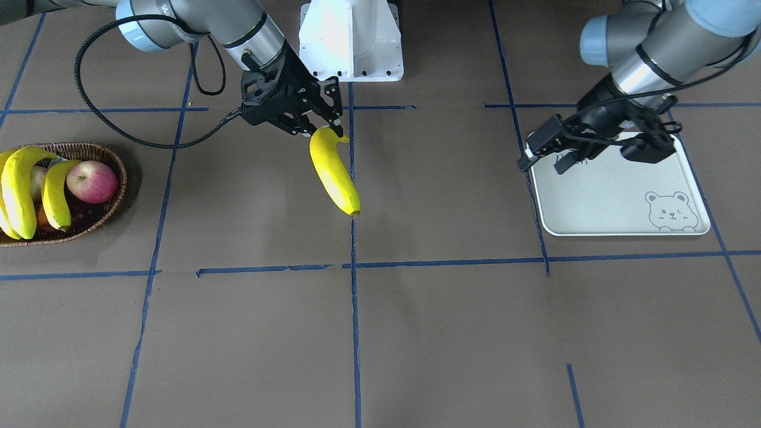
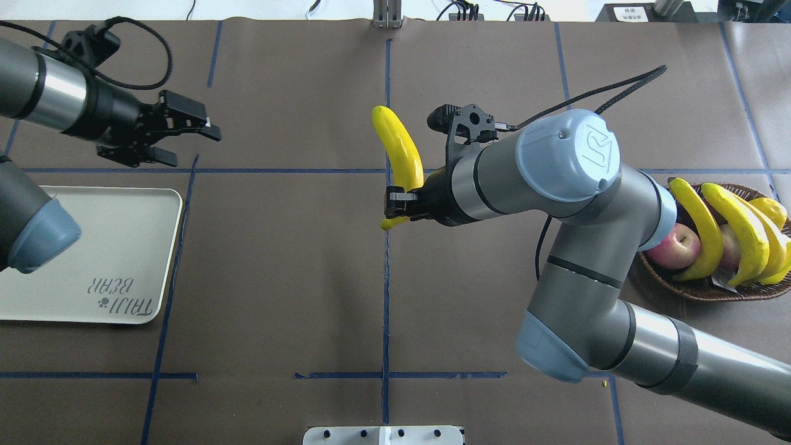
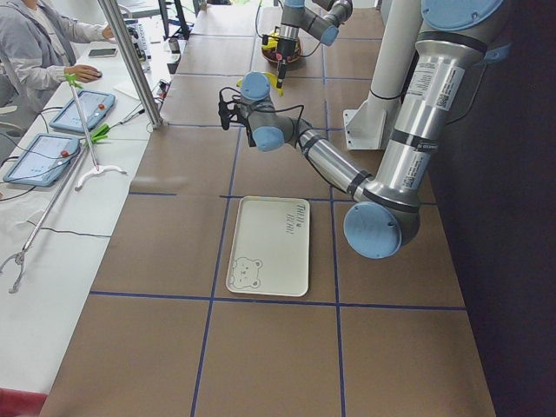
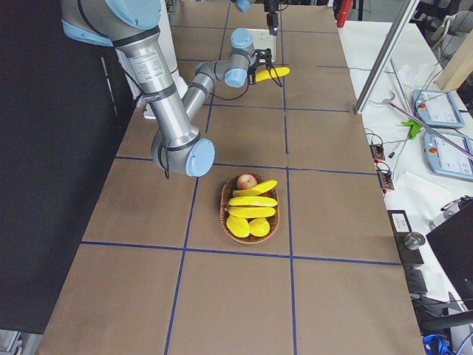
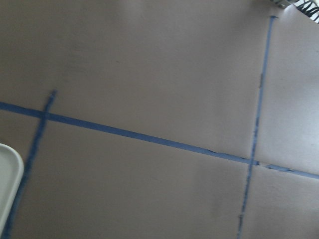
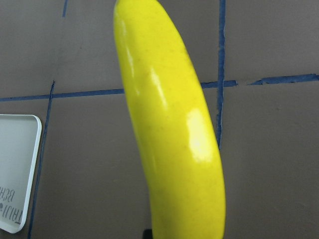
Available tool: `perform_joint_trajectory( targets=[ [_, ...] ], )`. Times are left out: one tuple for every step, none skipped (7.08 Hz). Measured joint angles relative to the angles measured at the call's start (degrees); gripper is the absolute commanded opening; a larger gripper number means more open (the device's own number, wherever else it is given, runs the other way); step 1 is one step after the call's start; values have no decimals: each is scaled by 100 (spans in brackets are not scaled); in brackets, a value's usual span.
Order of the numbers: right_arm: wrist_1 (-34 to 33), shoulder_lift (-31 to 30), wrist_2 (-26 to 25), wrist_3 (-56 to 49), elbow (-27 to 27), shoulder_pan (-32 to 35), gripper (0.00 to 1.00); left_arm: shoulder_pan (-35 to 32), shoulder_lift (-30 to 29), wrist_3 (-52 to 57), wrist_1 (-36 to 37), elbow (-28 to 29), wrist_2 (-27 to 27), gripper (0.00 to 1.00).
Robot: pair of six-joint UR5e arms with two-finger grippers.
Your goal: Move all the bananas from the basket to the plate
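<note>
My right gripper [image 1: 326, 126] is shut on the stem end of one banana [image 1: 335, 172] above the table's middle; the banana [image 2: 398, 148] hangs tilted and fills the right wrist view [image 6: 169, 139]. More bananas [image 2: 723, 228] lie over a red-pink apple [image 2: 673, 244] in the wicker basket [image 2: 698, 290], seen at the left edge as the basket [image 1: 89, 148] in the front view. The off-white plate [image 2: 93, 247] holds nothing. My left gripper [image 2: 191, 145] hovers open and empty just beyond the plate's far corner [image 1: 594, 202].
Blue tape lines cross the brown table. The white robot base [image 1: 351, 38] stands at the robot's edge of the table, in the middle. A person [image 3: 35, 43] sits at a side desk with tablets [image 3: 43, 156], and a metal pole [image 3: 130, 61] stands there.
</note>
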Motion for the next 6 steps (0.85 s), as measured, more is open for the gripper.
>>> perform_joint_trajectory(
  targets=[
    [-26,135,-148,114,-55,-96,0,163,-396,-689,15,6,120,100],
    [-45,239,-329,176,-78,-215,0,288,-674,-1165,26,22,255,100],
    [-58,334,-496,209,-92,-333,0,410,-879,-1426,32,54,413,100],
    [-61,415,-583,256,-104,-423,0,518,-1018,-1533,37,90,514,100],
    [-57,484,-642,318,-116,-503,0,633,-1097,-1563,40,117,591,100],
    [-50,536,-716,353,-122,-563,0,781,-1158,-1575,40,135,719,100]
  ],
)
